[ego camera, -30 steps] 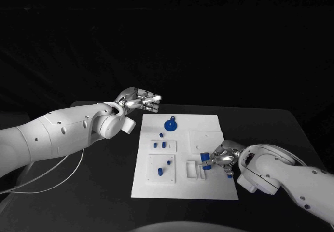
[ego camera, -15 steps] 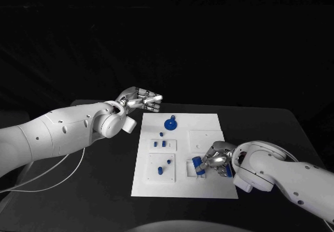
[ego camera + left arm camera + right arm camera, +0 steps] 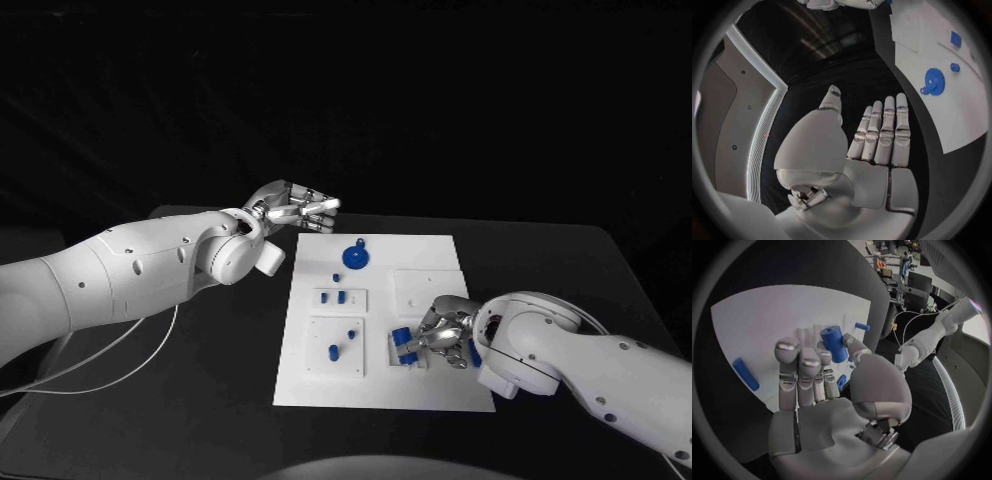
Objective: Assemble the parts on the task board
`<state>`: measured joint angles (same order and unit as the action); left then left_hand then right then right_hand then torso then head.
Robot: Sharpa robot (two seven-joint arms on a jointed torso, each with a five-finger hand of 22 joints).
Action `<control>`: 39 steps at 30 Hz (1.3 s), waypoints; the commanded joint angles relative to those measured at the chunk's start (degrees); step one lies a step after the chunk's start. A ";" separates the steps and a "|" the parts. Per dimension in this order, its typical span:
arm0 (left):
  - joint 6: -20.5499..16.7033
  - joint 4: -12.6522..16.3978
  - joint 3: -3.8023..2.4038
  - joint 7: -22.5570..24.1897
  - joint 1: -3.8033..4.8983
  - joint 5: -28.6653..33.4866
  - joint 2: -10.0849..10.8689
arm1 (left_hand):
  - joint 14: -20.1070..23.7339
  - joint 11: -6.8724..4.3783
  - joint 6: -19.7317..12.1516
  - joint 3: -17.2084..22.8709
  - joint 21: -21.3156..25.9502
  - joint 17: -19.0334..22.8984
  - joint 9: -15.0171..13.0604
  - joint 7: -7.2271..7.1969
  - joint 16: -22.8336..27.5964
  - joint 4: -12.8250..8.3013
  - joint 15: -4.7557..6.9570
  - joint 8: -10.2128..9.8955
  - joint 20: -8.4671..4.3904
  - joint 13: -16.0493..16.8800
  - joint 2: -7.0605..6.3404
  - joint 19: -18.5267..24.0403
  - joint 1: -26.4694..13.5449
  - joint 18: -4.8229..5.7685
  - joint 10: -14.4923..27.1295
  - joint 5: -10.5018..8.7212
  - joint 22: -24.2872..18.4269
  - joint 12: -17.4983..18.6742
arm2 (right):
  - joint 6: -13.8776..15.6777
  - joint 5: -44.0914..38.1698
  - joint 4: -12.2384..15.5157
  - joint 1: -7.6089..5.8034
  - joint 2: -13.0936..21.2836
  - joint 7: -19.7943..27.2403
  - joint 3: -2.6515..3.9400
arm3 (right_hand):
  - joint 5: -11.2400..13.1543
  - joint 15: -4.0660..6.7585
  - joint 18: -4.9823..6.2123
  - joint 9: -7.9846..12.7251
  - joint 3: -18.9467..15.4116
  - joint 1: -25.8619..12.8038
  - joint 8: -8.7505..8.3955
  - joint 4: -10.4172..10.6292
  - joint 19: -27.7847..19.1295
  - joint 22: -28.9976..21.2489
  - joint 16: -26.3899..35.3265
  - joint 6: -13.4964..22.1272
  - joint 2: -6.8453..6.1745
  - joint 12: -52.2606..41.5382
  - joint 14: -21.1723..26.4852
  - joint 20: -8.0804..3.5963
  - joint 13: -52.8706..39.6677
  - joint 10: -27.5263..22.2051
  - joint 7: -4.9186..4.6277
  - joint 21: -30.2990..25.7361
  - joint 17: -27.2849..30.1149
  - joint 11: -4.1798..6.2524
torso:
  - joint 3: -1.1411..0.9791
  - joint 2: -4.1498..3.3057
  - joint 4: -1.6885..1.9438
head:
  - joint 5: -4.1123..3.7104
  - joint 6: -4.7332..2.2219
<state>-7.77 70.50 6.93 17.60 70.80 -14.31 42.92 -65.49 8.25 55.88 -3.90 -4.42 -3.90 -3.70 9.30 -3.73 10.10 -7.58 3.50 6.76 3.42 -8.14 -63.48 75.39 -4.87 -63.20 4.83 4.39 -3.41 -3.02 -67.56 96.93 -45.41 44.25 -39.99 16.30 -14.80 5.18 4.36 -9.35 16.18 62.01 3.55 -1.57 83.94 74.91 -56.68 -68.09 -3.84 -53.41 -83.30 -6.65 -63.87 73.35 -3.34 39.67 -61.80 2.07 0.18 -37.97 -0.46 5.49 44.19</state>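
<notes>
The right hand, pinching a blue cylinder, has slid leftward over the task board toward its white slotted block, nearing insertion, while the left hand hovers empty, fingers extended.

task board: 1 | hands: 2 | blue gear: 1 | small blue parts: several, exact count unclear

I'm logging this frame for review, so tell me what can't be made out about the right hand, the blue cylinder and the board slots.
- Head view: the right hand covers the slot under the blue cylinder; seating unclear.
- Right wrist view: fingers hide the task board beneath.
- Head view: small blue parts too small to identify.
</notes>
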 commanded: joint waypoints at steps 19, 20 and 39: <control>1.43 0.22 0.03 -0.64 0.04 -0.66 -0.05 | 0.50 0.01 -0.49 0.03 0.18 0.08 -0.08 0.02 0.23 0.88 -0.02 0.13 0.10 0.06 -0.43 0.26 0.56 -0.24 0.58 -0.11 -0.10 -0.08 | -0.70 -1.90 -1.58 -0.16 -1.11 -1.54 -0.83 | 11.60 0.16 -0.63 -1.77 0.01 -0.89 0.11 12.71 3.07 4.04 -0.16 -1.52 -6.17 0.24 -0.07 0.02 -0.09 1.10 0.89 -0.07 -0.14 0.15 | -0.02 -0.01 -0.06 | 0.15 0.44; 1.42 0.22 0.03 -0.68 0.04 -0.67 -0.05 | 0.50 0.01 -0.49 0.03 0.18 0.08 -0.08 0.02 0.23 0.88 -0.02 0.13 0.10 0.06 -0.43 0.26 0.56 -0.24 0.58 -0.11 -0.10 -0.08 | -0.65 -1.91 -1.63 -0.17 -1.15 -1.53 -0.87 | 11.72 0.18 -0.63 -1.83 -0.20 -0.82 0.11 13.07 3.09 4.03 -0.17 -1.52 -6.40 0.31 -0.09 0.00 -0.06 1.09 0.89 -0.09 -0.17 0.15 | -0.02 0.00 -0.06 | 0.18 0.49; 1.31 0.11 0.06 -1.01 0.04 -0.73 -0.01 | 0.55 0.05 -0.59 -0.01 0.18 0.08 -0.09 0.05 0.23 1.54 -0.03 0.14 0.11 0.06 -0.61 0.27 0.67 -0.26 0.70 -0.14 -0.10 -0.08 | 0.87 -1.07 0.09 -0.16 -0.35 0.85 -1.09 | 12.01 0.40 -0.88 -1.38 -12.72 1.10 0.14 17.68 3.14 4.09 0.02 -1.60 -6.58 0.58 -0.18 -0.35 -0.42 1.48 1.01 0.19 -0.74 0.29 | -0.05 0.02 -0.09 | 0.03 0.39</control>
<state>-7.17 70.52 7.02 16.48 70.80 -14.86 42.97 -65.49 8.29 55.67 -3.94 -4.42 -3.90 -3.70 9.51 -3.73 11.46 -7.58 3.50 6.76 3.42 -8.59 -63.48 75.84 -4.87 -62.83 4.83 4.35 -3.41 -2.21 -68.96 96.52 -45.60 43.81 -40.36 15.23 -3.06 5.23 4.38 -10.73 3.24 62.91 3.77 16.15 83.94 74.90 -56.68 -69.53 -10.36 -52.92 -83.35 -6.65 -64.25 74.53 -2.36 39.67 -62.50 2.45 0.16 -37.95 -0.51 5.58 44.64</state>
